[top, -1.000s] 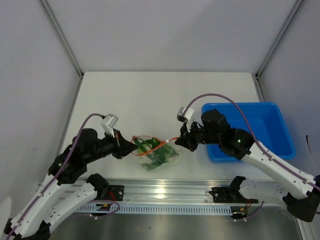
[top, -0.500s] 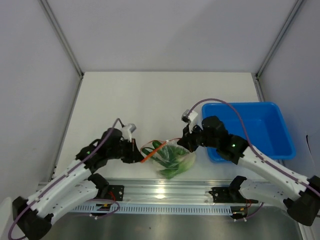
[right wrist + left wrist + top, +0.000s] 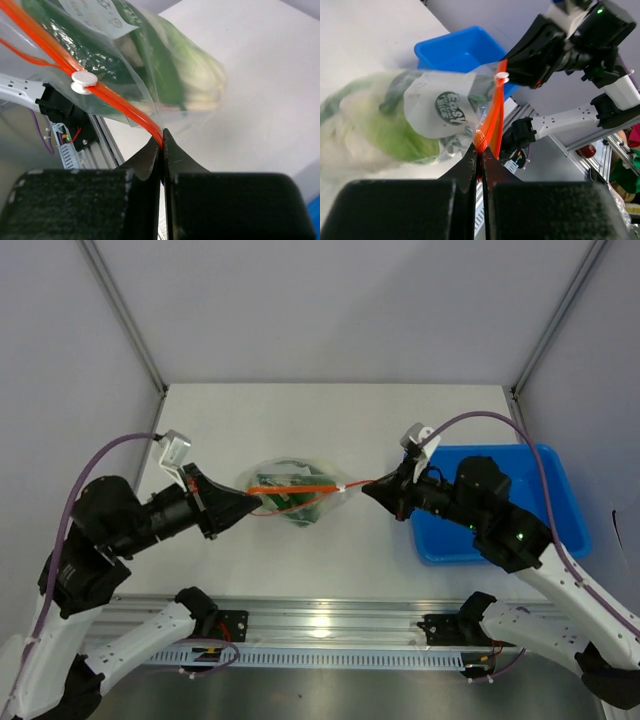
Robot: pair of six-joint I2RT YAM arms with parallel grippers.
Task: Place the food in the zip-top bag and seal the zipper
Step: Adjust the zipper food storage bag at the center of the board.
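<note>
zip-top bag [image 3: 275, 475]: we find it stretched between the two tools over the middle of the bench [image 3: 300, 420], to the left of the blue bin [image 3: 545, 510]. A white printed label shows on its clear wall. We cannot tell whether its underside touches the bench.
food [image 3: 395, 130]: inside the bag. We see pale leafy green pieces and darker long green pieces pressed against the clear film.
left tool [image 3: 480, 161]: clenched on the left end of the zipper [image 3: 295, 487], with the fingertips pressed together on the orange strip.
right tool [image 3: 162, 136]: clenched on the right end of the zipper, with the strip pinched between the closed tips. It sits near the bin's left wall.
zipper: drawn into a straight orange-red line from one tool to the other, along the top of the bag.
slider tab [image 3: 83, 80]: a small white piece on the zipper, nearer the right tool than the left.
</note>
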